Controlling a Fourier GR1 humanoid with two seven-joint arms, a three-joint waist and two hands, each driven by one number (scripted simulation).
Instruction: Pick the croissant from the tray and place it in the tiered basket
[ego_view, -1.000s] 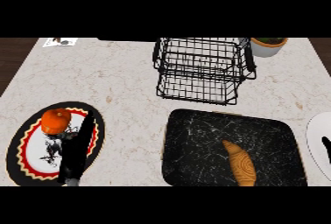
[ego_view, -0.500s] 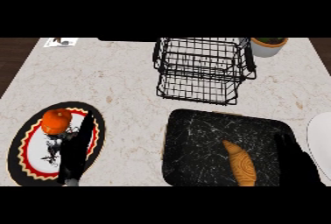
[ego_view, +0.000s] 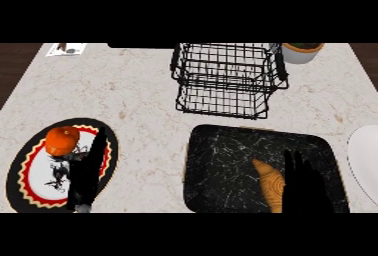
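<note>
A golden croissant (ego_view: 270, 184) lies on the black marbled tray (ego_view: 229, 165) at the lower right of the head view. My right hand (ego_view: 303, 187) hovers over the tray just right of the croissant, fingers straight and pointing away from me, open. Whether it touches the croissant is unclear. The black wire tiered basket (ego_view: 229, 77) stands beyond the tray, at the counter's far middle. My left hand (ego_view: 85, 172) rests open over a plate at the lower left, holding nothing.
Under the left hand sits a round patterned plate (ego_view: 29, 187) with an orange fruit (ego_view: 62, 139) on it. A white plate (ego_view: 365, 162) lies at the right edge. A potted plant (ego_view: 303, 51) stands behind the basket, at its right.
My right hand has come in from the lower right edge and moved left and forward over the tray, up beside the croissant. The left hand has stayed put.
</note>
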